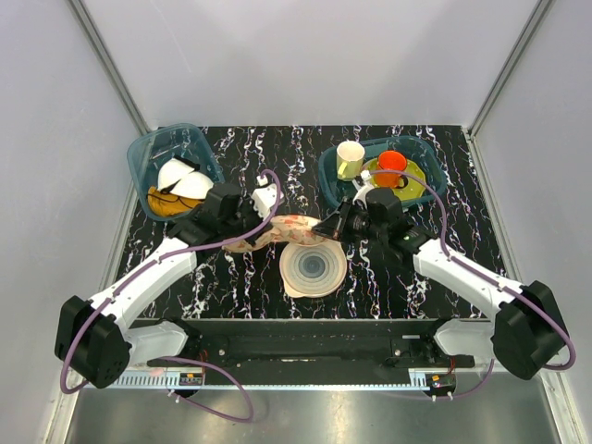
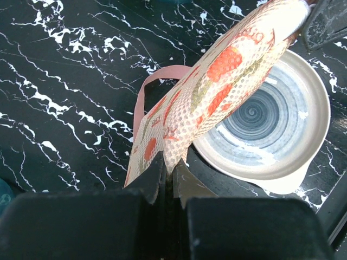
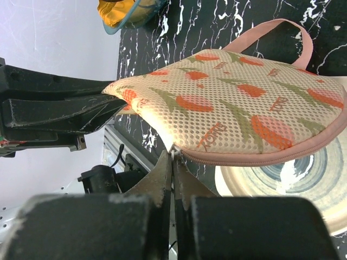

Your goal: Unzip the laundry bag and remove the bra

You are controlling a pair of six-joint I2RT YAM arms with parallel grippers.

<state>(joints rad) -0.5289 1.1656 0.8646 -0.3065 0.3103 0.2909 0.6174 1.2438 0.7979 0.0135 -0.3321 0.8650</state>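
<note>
The laundry bag (image 1: 289, 228), beige-pink mesh with red and green motifs, hangs between both grippers above the table. In the left wrist view my left gripper (image 2: 169, 165) is shut on one edge of the bag (image 2: 217, 86). In the right wrist view my right gripper (image 3: 174, 157) is shut on the white zipper pull (image 3: 174, 151) at the end of the bag's (image 3: 238, 108) pink zipper trim. A pink loop strap (image 3: 282, 30) sticks out at the bag's far side. The zipper looks closed. The bra is hidden.
A round pale ringed plate (image 1: 313, 266) lies on the table just below the bag. A teal bin (image 1: 148, 153) at back left holds white domed pieces with orange cloth. A teal bin (image 1: 430, 157) at back right holds a yellow cup, a red cup and a yellow-green plate.
</note>
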